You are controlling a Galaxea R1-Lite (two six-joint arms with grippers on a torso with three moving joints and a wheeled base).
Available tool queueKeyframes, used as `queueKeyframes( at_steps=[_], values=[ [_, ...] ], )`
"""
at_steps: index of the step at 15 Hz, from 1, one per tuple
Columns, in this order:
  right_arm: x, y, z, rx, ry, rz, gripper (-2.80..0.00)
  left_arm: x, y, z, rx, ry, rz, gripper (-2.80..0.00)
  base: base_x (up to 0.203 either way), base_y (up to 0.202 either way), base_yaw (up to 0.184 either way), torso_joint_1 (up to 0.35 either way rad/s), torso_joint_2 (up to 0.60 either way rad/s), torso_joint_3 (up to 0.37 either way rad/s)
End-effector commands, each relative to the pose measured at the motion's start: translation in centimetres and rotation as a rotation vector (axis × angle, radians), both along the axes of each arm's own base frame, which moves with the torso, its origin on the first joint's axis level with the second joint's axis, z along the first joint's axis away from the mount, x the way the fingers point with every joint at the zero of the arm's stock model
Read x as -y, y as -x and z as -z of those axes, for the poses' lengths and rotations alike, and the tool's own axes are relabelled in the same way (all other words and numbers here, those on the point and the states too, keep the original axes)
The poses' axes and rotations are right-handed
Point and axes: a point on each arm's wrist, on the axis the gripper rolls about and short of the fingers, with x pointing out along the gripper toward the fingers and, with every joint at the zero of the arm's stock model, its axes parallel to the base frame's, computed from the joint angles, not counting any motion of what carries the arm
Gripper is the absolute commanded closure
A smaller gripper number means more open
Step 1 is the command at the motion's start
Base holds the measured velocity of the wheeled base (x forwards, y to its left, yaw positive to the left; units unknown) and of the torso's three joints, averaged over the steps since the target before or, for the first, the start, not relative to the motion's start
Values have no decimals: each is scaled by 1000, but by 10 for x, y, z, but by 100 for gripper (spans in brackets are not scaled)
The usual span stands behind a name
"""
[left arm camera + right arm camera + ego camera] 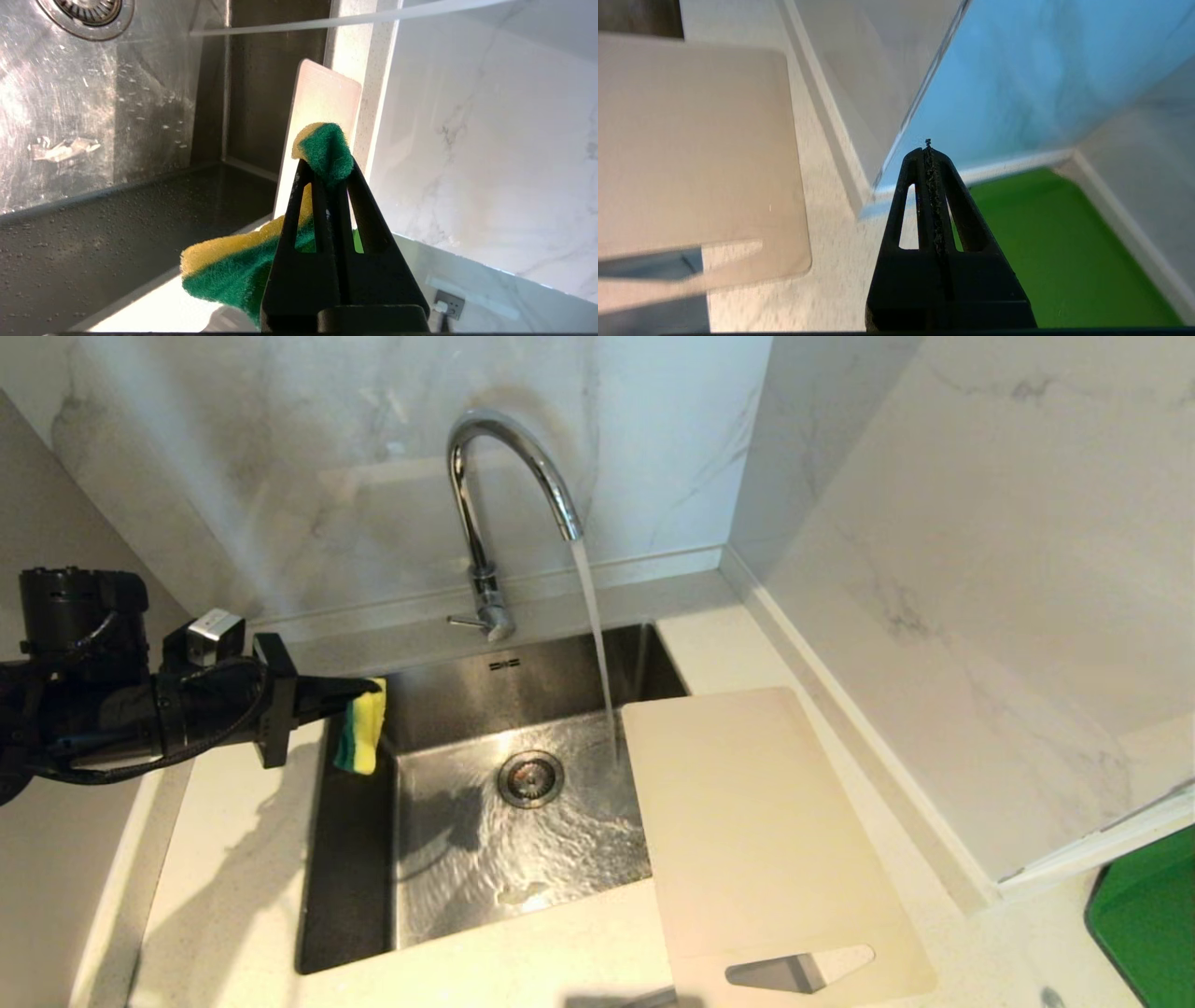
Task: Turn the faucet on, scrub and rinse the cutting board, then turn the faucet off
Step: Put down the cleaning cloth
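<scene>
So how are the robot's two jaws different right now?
The left gripper has its jaws clamped on a yellow-and-green sponge, while the right gripper is shut on nothing. The left one is poised at the sink's left edge; the right one is above the counter beside the cutting board. Both are black, pointed and closed.

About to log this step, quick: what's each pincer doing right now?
Left pincer: shut on the sponge, beside the sink.
Right pincer: shut, empty, near the cutting board.

Steel sink [355, 859], green tray [1148, 915]
</scene>
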Motion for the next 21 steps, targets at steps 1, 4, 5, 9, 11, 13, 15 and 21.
queueKeyframes(
  at_steps=[1, 4, 5, 9, 11, 13, 15, 21],
  values=[
    [-1, 6, 18, -18, -30, 2, 0, 1, 1, -1, 1, 4, 3, 0, 0, 0, 0, 0, 0, 0],
    [-1, 5, 31, -136, -92, -2, 0, 1, -1, 2, -6, 2, 3, 0, 0, 0, 0, 0, 0, 0],
    [-1, 5, 37, -182, -118, -2, 0, 1, -2, 3, -8, 1, 4, 0, 0, 0, 0, 0, 0, 0],
    [-3, 7, 53, -332, -228, -82, 0, 1, -1, 5, -13, -5, 7, 0, 0, 0, 0, 0, 0, 0],
    [-4, 9, 60, -401, -243, -101, 0, 3, -2, 9, -7, -24, 16, 0, 0, 0, 0, 0, 0, 0],
    [-4, 9, 60, -407, -234, -123, 0, 5, -2, 11, -12, -28, 24, 0, 0, 0, 0, 0, 0, 0],
    [-4, 10, 60, -404, -219, -182, 0, 8, -1, 13, -18, -30, 33, 0, 0, 0, 0, 0, 0, 0],
    [-4, 18, 61, -303, -222, -223, 0, 8, -4, 17, -28, -34, 34, 0, 0, 0, 0, 0, 0, 0]
  ],
)
